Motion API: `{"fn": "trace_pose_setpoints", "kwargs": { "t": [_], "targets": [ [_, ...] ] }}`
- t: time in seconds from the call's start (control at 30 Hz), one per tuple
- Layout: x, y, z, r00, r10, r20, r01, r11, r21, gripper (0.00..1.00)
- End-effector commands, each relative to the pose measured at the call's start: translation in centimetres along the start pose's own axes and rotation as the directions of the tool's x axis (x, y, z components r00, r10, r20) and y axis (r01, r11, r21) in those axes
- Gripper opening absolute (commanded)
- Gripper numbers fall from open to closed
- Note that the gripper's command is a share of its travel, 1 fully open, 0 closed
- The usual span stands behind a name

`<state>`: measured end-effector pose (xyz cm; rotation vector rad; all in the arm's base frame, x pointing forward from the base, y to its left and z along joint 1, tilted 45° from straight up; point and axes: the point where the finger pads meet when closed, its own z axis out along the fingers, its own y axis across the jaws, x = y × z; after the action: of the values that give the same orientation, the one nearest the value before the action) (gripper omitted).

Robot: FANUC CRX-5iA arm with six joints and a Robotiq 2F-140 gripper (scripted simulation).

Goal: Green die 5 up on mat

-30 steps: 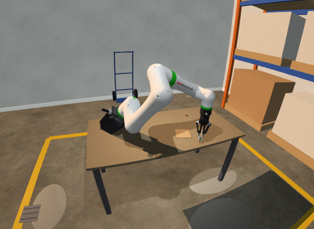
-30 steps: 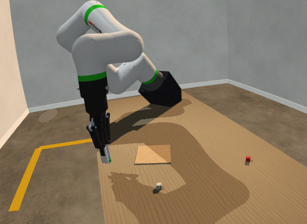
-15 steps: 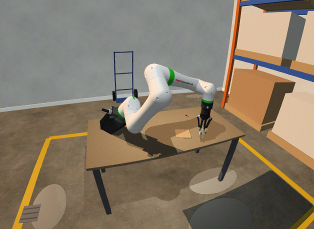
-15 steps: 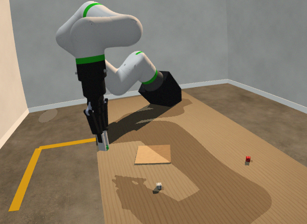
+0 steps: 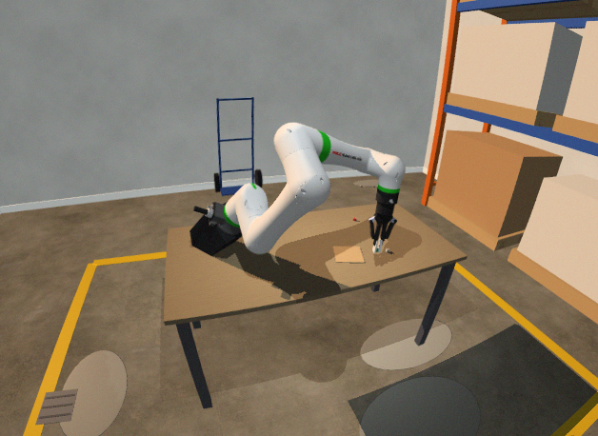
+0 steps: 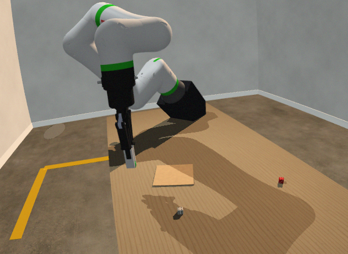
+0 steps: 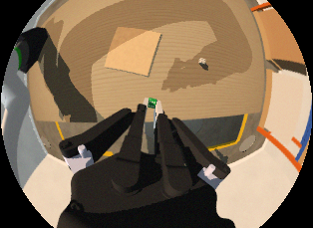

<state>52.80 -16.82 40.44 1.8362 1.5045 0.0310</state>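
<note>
In the exterior view, grips a green die (image 5: 377,250) (image 6: 135,164) (image 7: 153,103) aloft at left in the nearly closed gripper (image 5: 377,247) (image 6: 130,161) (image 7: 151,105), off the mat (image 5: 348,254) (image 6: 173,174) (image 7: 132,50) (top number too small to read). Shows, rightward, the mat, then a white die (image 5: 388,250) (image 6: 180,210) (image 7: 202,61) and a red die (image 5: 355,219) (image 6: 281,180) on the table (image 5: 217,286) (image 6: 134,217) (image 7: 107,105).

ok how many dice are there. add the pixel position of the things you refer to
3: the green die (image 6: 135,164) (image 7: 153,103) between the tool's fingertips, the white die (image 5: 388,250) (image 6: 179,210) (image 7: 202,61) on the table, the red die (image 5: 355,219) (image 6: 281,180) on the table too.
</note>
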Motion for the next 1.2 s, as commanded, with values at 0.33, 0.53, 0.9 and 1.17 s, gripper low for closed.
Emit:
{"fn": "trace_pose_setpoints", "kwargs": {
  "t": [0.33,0.53,0.9,1.17],
  "targets": [
    [6.6,-3.9,0.2,0.880,-0.475,-0.004,0.475,0.880,0.001,0.16],
    [8.9,-5.6,0.2,0.769,-0.639,0.000,0.639,0.769,-0.001,0.16],
    [12.2,-8.3,0.2,0.536,-0.844,0.014,0.844,0.536,-0.003,0.16],
    [12.8,-8.5,0.2,0.523,-0.839,0.151,0.850,0.527,-0.019,0.16]
  ]
}}
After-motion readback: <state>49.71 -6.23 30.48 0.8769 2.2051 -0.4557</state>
